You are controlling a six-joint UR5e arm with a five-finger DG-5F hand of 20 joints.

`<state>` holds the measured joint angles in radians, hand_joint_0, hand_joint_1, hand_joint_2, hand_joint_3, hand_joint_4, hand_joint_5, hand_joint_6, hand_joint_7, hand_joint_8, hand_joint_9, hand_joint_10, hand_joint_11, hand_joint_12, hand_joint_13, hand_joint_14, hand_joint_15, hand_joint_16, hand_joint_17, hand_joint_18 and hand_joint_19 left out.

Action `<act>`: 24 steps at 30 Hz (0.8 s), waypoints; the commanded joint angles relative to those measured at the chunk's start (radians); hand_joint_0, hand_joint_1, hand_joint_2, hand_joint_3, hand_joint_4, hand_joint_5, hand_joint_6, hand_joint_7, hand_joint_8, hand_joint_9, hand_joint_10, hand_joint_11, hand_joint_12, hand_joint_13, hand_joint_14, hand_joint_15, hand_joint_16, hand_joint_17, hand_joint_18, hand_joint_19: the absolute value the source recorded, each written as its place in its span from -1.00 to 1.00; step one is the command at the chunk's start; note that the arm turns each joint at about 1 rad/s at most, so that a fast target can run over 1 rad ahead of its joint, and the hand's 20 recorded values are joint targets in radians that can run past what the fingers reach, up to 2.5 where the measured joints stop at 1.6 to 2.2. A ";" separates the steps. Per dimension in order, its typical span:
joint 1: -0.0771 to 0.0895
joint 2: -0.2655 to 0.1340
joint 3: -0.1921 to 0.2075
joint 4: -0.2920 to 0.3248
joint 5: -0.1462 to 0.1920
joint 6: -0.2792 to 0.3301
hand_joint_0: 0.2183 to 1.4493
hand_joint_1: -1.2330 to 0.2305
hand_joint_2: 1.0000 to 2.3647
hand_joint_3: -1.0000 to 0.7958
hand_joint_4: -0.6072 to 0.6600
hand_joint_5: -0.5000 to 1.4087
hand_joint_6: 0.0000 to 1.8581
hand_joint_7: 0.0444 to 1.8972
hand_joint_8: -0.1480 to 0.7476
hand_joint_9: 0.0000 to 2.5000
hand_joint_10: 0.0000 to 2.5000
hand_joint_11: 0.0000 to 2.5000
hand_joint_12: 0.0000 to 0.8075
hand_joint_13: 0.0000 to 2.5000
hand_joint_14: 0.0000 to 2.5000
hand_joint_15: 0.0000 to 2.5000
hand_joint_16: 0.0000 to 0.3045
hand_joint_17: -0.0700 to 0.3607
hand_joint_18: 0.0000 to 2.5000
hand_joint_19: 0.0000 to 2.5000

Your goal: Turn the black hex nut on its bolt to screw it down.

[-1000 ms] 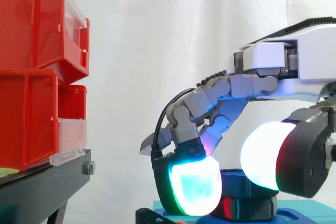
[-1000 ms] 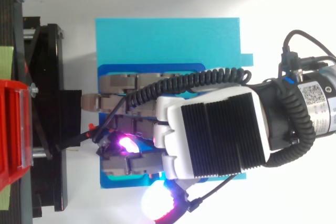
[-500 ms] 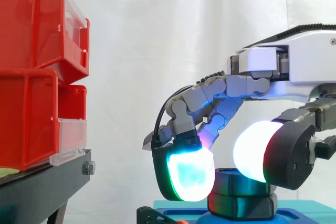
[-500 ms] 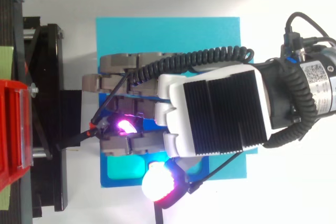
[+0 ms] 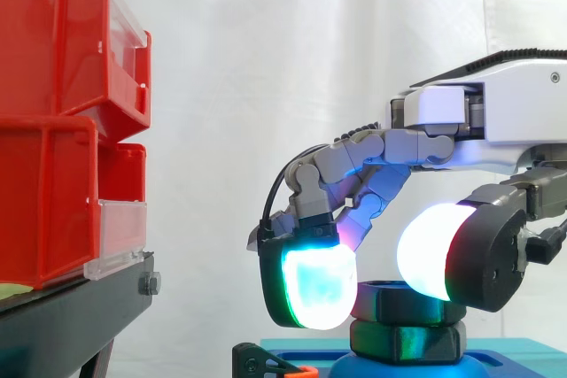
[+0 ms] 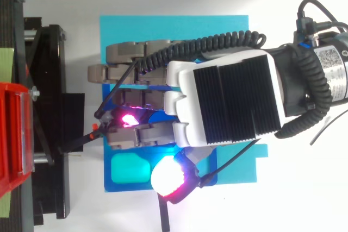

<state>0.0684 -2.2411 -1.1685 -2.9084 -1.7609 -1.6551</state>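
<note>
Hand (image 5: 483, 117) curls round black hex nut (image 5: 405, 302), covering its sides.

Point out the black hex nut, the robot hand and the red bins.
black hex nut (image 5: 390, 303), side view, on its side face.
robot hand (image 6: 228, 107), top view, on the ribbed black back of the hand.
red bins (image 5: 53, 50), side view, on the upper bin's side wall.

Black hex nut (image 5: 400, 305): left side and upper right hidden behind the hand (image 5: 496, 117); gripped or merely close, cannot tell. From above, the hand lies over it. Blue base (image 5: 505, 362) cut by the bottom edge. Red bins (image 5: 53, 121) cut at the left. Arm (image 6: 326, 80) runs off right.
</note>
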 commanded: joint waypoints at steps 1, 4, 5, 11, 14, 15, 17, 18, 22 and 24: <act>-0.002 0.000 0.000 0.000 -0.005 0.000 -0.58 0.26 -1.00 -0.44 0.22 -0.49 -0.46 0.37 -0.13 -0.30 -1.00 -1.00 -0.08 -0.59 -1.00 -1.00 -0.68 -0.16 -0.67 -0.74; -0.004 0.000 0.000 0.002 -0.005 0.000 -0.60 0.18 -1.00 -0.44 0.25 -0.50 -0.46 0.32 -0.10 -0.31 -1.00 -1.00 -0.06 -0.60 -1.00 -1.00 -0.67 -0.14 -0.69 -0.75; -0.004 0.000 0.000 0.002 -0.006 0.000 -0.60 0.17 -1.00 -0.44 0.25 -0.50 -0.46 0.32 -0.10 -0.31 -1.00 -1.00 -0.06 -0.60 -1.00 -1.00 -0.67 -0.14 -0.69 -0.75; -0.004 0.000 0.000 0.002 -0.005 0.000 -0.64 -0.02 -1.00 -0.44 0.31 -0.53 -0.46 0.31 -0.07 -0.36 -1.00 -1.00 -0.02 -0.62 -1.00 -1.00 -0.65 -0.11 -0.71 -0.74; -0.002 0.000 0.000 0.002 -0.005 0.000 -0.64 -0.09 -1.00 -0.44 0.33 -0.54 -0.46 0.30 -0.06 -0.38 -1.00 -1.00 -0.02 -0.64 -1.00 -1.00 -0.64 -0.11 -0.71 -0.74; -0.002 0.000 0.000 0.002 -0.005 0.000 -0.64 -0.10 -1.00 -0.44 0.32 -0.54 -0.46 0.30 -0.06 -0.38 -1.00 -1.00 -0.02 -0.64 -1.00 -1.00 -0.64 -0.11 -0.71 -0.74; -0.001 0.000 0.000 0.000 -0.005 0.000 -0.64 -0.13 -1.00 -0.44 0.33 -0.55 -0.46 0.32 -0.06 -0.39 -1.00 -1.00 -0.02 -0.65 -1.00 -1.00 -0.65 -0.11 -0.72 -0.73; -0.001 0.000 0.000 0.000 -0.005 0.000 -0.64 -0.15 -1.00 -0.44 0.33 -0.55 -0.46 0.31 -0.06 -0.40 -1.00 -1.00 -0.01 -0.65 -1.00 -1.00 -0.64 -0.10 -0.73 -0.73; 0.002 0.000 0.000 0.000 -0.005 0.000 -0.66 -0.14 -1.00 -0.44 0.34 -0.56 -0.46 0.31 -0.04 -0.41 -1.00 -1.00 0.01 -0.67 -1.00 -1.00 -0.63 -0.08 -0.73 -0.73; 0.002 0.000 0.000 0.000 -0.005 0.000 -0.68 -0.14 -1.00 -0.44 0.36 -0.56 -0.46 0.31 -0.03 -0.41 -1.00 -1.00 0.02 -0.67 -1.00 -1.00 -0.62 -0.07 -0.74 -0.74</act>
<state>0.0688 -2.2411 -1.1687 -2.9077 -1.7656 -1.6552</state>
